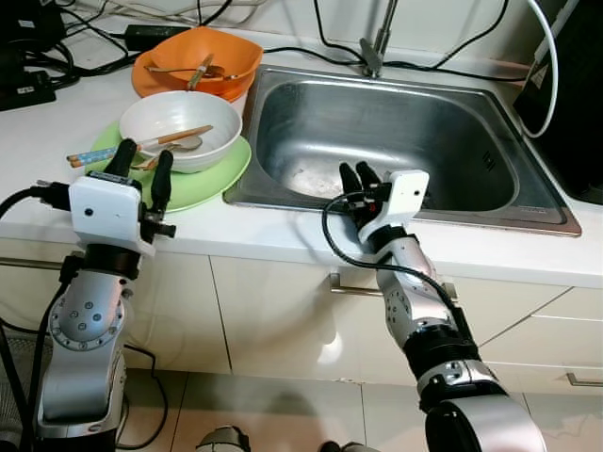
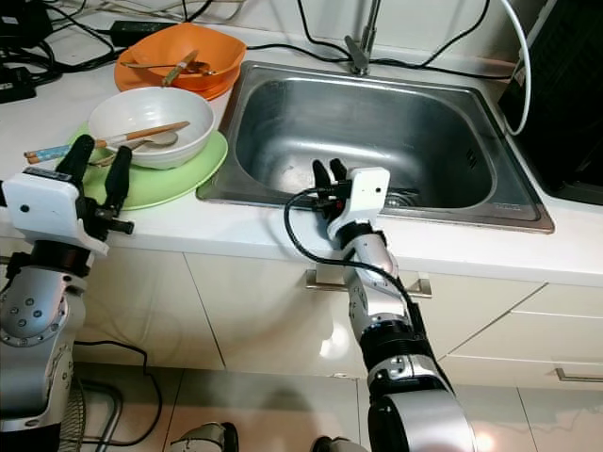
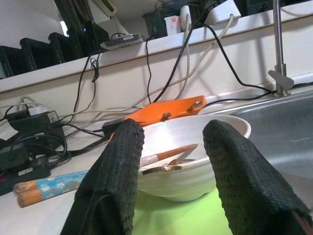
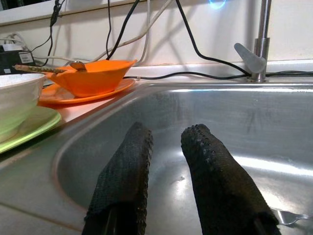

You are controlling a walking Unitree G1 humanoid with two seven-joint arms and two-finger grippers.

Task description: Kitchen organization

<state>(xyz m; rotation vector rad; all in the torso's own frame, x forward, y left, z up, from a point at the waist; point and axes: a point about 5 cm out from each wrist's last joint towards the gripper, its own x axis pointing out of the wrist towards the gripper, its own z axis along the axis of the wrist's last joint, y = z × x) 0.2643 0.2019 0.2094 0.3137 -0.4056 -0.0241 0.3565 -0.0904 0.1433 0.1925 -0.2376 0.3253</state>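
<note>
White countertop [image 1: 283, 235] with rectangular stainless-steel sink [image 1: 396, 132] set in it; chrome tap [image 1: 375, 42] at the basin's 12 o'clock.

At the sink's 9 o'clock: round light-green plate [image 1: 212, 179], with round white ceramic bowl [image 1: 179, 127] sitting on it. Inside the bowl, a wooden-handled utensil [image 1: 174, 137] and a metal spoon [image 1: 184, 145]. Chopsticks with blue patterned ends [image 1: 89, 156] poke out over the plate at the bowl's 9 o'clock.

At the white bowl's 12 o'clock: orange plastic bowl [image 1: 198, 56] on an orange plate [image 4: 83, 95], utensils lying in it. Black cables [image 1: 94, 47] trail along the back wall.

Left gripper [image 1: 141, 169] at the counter's front edge, at the green plate's 7 o'clock, pointing at the white bowl. Its 2 fingers stand well apart, holding nothing.

Right gripper [image 1: 360, 179] over the sink's front rim, at the basin's 6 o'clock, fingers [image 4: 122, 181] reaching into the basin. Narrow gap between them, nothing held. Fork tip [image 4: 291, 218] lies on the sink floor near this gripper.
</note>
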